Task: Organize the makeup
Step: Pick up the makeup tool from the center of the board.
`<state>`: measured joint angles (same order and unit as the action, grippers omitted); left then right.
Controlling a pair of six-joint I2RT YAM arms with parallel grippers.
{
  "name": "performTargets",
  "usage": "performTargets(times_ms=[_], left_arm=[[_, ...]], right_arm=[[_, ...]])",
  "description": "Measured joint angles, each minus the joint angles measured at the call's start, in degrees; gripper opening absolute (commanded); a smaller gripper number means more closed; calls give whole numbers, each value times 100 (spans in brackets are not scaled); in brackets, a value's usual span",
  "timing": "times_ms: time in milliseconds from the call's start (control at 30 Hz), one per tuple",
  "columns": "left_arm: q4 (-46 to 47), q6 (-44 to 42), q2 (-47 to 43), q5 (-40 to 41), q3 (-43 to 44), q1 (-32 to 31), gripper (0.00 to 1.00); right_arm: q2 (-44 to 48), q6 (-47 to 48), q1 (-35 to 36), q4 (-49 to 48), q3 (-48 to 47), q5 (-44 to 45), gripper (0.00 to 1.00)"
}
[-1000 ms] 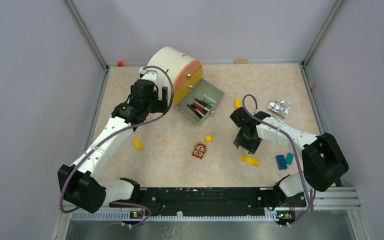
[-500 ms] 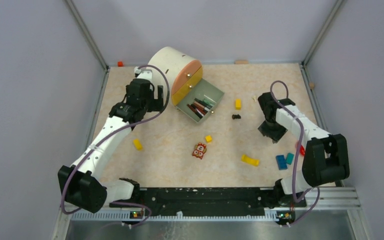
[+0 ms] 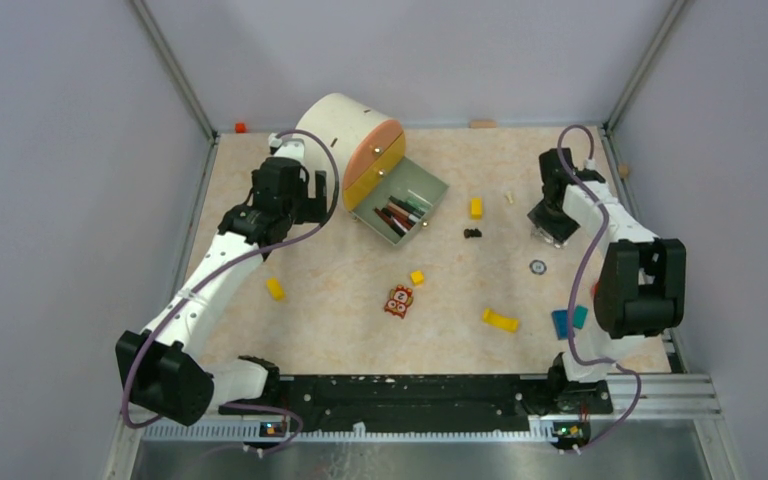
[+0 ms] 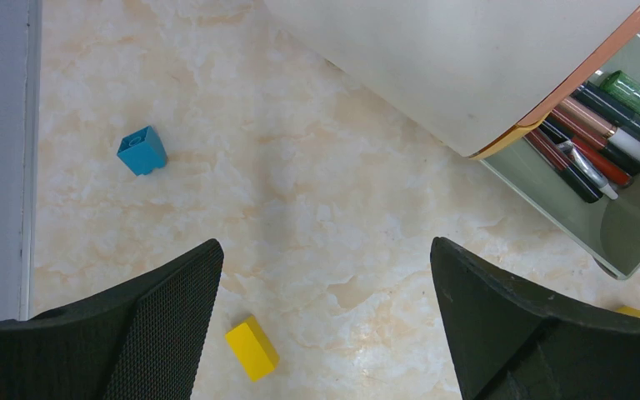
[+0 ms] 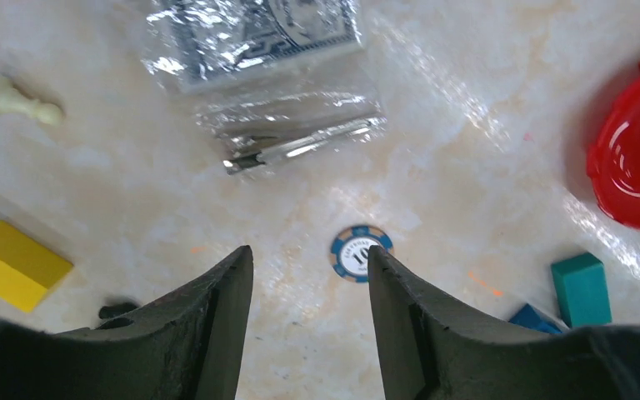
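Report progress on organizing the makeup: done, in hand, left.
Done: several makeup sticks lie in the open drawer. In hand: nothing; left fingers and right fingers are apart and empty. Left: a small black item on the table, possibly makeup; drawer not yet shut.

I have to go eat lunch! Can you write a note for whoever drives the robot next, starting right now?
Left gripper: jaws wide open, empty, beside the round organizer.
Right gripper: jaws apart, empty, near a poker chip.
Done: Makeup sticks lie in the open drawer.
Left: a small black item, possibly makeup, lies loose on the table; the drawer is not yet shut.
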<state>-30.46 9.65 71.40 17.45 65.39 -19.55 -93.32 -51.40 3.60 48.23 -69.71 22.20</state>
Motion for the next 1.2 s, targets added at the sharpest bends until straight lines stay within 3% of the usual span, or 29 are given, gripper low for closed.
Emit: performTargets(times_ms=[133, 267, 433, 633, 800, 967, 1200], left_arm=[[2, 0, 0, 0, -7, 0, 99], [2, 2, 0, -4, -11, 0, 99], [7, 2, 0, -20, -28, 0, 99], [4, 2, 0, -61, -37, 0, 99], [7, 2, 0, -72, -37, 0, 99], [7, 2, 0, -79, -37, 0, 99], [7, 2, 0, -138, -37, 0, 99]], right_arm=[[-260, 328, -4, -481, -157, -17, 53], [-278, 509, -101, -844, -160, -111, 60], [-553, 715, -647, -984, -317, -153, 63], [-859, 1054, -1403, -1768, -13, -953, 66], [-1043, 1204, -1506, -2072, 96, -1257, 65], [-1174, 1294, -1502, -2302, 81, -1475, 54], [-1158, 1370, -1502, -2614, 153, -1703, 20]])
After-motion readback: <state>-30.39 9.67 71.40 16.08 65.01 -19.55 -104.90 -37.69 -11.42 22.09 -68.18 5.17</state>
